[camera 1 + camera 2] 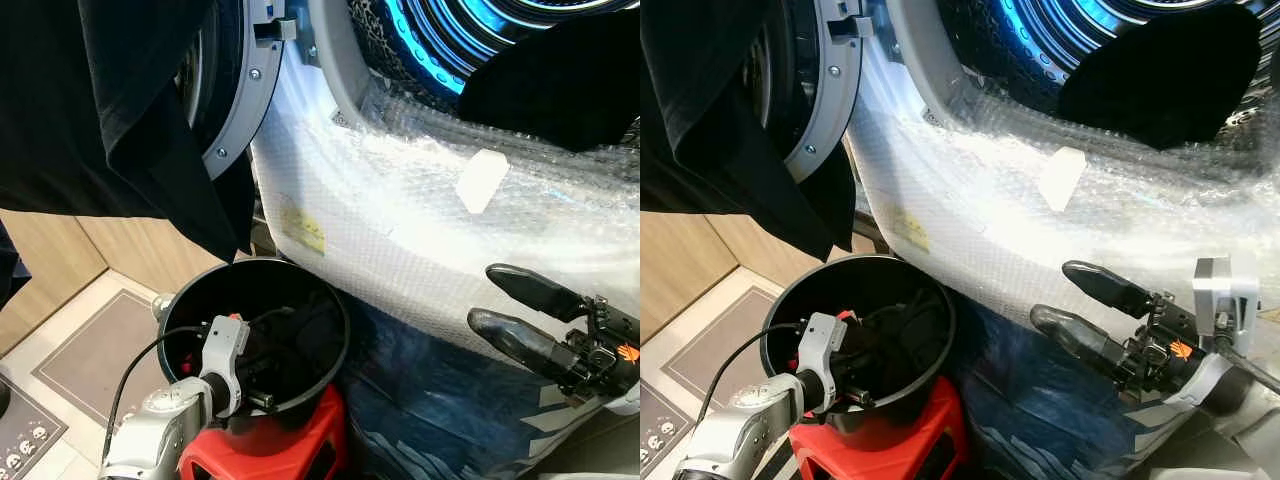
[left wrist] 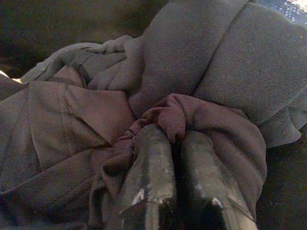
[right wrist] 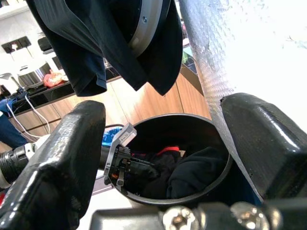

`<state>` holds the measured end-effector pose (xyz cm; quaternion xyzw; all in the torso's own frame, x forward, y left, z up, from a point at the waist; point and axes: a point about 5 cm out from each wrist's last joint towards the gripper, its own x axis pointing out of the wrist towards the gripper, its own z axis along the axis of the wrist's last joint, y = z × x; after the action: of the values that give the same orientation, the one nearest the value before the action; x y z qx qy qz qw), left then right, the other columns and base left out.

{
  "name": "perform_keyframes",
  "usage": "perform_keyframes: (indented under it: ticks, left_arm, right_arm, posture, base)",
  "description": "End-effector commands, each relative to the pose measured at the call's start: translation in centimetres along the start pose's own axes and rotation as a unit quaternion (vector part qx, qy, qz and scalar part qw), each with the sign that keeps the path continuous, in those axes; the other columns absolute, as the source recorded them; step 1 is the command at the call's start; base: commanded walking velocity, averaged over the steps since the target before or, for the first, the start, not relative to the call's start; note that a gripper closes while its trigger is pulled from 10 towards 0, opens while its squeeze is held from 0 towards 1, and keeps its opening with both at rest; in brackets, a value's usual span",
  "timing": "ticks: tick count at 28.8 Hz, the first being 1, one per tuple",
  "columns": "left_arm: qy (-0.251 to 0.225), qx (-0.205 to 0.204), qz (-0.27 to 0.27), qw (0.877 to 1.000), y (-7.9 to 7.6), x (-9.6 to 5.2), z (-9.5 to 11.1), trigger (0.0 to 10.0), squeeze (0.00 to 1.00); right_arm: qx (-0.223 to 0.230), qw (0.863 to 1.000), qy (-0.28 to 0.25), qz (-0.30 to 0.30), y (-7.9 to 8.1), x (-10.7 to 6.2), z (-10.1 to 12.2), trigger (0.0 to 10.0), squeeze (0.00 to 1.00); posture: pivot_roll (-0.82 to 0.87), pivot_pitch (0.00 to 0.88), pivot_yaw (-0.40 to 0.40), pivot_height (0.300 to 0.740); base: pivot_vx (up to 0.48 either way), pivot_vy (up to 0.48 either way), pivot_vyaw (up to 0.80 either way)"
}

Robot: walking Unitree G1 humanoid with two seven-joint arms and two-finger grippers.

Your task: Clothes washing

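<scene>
A black bucket (image 1: 343,335) stands on a red stool (image 1: 290,452) below the washing machine's open drum (image 1: 440,40). Dark clothes (image 1: 308,335) lie bunched inside it. My left gripper (image 2: 175,136) reaches down into the bucket, shut on a fold of dark reddish cloth (image 2: 192,112) pinched at its fingertips. My right gripper (image 1: 482,296) hovers open and holding nothing, to the right of the bucket and in front of the washer's bubble-wrapped front (image 1: 400,220). A black garment (image 1: 560,90) lies over the drum's lower lip.
The washer's round door (image 1: 240,110) swings open to the left, and a black garment (image 1: 100,110) hangs over it above the bucket. Blue plastic sheeting (image 1: 430,410) lies under the washer. A grey floor mat (image 1: 90,350) sits at the lower left beside wooden cabinets.
</scene>
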<state>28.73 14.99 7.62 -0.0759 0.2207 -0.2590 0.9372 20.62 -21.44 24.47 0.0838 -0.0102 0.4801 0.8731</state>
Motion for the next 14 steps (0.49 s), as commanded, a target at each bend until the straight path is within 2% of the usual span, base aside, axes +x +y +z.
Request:
perform_keyframes:
  ticks: [1, 9, 12, 14]
  left_arm:
    - [0.042, -0.022, -0.007, 0.999, -0.5, -0.1, -2.2, 0.0, 0.00]
    - [0.028, -0.031, 0.009, 0.999, -0.6, -0.8, -2.5, 0.0, 0.00]
    - [0.007, -0.011, 0.019, 1.000, -0.8, -1.3, -2.4, 0.0, 0.00]
    - [-0.023, -0.017, 0.033, 0.999, -0.9, -1.5, -1.9, 0.0, 0.00]
  right_arm:
    - [-0.012, 1.000, 0.001, 0.013, 0.6, 0.2, 0.4, 10.0, 0.00]
    - [-0.009, 1.000, -0.003, 0.021, 0.4, 0.7, 0.3, 10.0, 0.00]
    - [-0.009, 1.000, -0.004, 0.027, 0.2, 1.0, 0.2, 10.0, 0.00]
    - [-0.009, 0.999, -0.005, 0.031, 0.1, 1.2, 0.2, 10.0, 0.00]
  posture:
    - [-0.18, 0.173, -0.012, 0.740]
    - [-0.15, 0.159, -0.016, 0.740]
    - [-0.14, 0.154, -0.018, 0.740]
    - [-0.13, 0.143, -0.020, 0.740]
  base:
    - [0.000, 0.000, 0.00]
    - [0.000, 0.000, 0.00]
    - [0.000, 0.000, 0.00]
    - [0.000, 0.000, 0.00]
